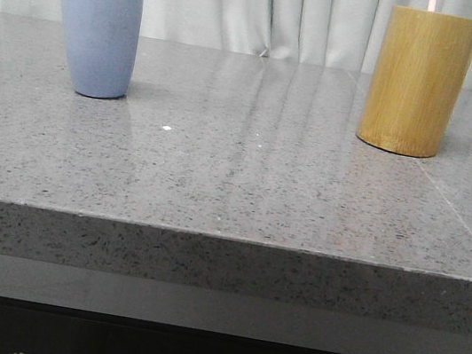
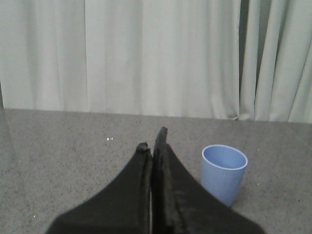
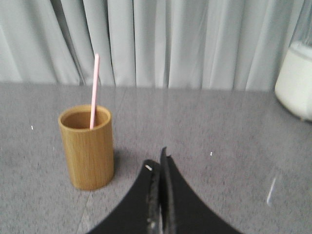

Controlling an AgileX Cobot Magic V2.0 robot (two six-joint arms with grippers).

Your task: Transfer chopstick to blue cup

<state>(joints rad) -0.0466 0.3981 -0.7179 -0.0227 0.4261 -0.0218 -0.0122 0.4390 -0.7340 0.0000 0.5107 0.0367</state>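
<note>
Pale grey curtains (image 1: 245, 3) hang behind a speckled grey stone table (image 1: 243, 187). Over it, the left gripper (image 2: 152, 141) has its black fingers pressed together with nothing between them, and the blue cup (image 2: 224, 173) stands upright on the table just beside them, its inside showing no contents. The right gripper (image 3: 158, 163) is likewise closed and empty, its fingers meeting at the tips; near it stands a bamboo cylinder (image 3: 87, 148) with one pale pink chopstick (image 3: 94, 90) leaning inside and rising well above the rim. Seen from the front, the blue cup sits at the table's left and the bamboo cylinder well apart at the right, neither arm in that view. A white object (image 3: 295, 80), blurred, sits at the table's far edge.
</note>
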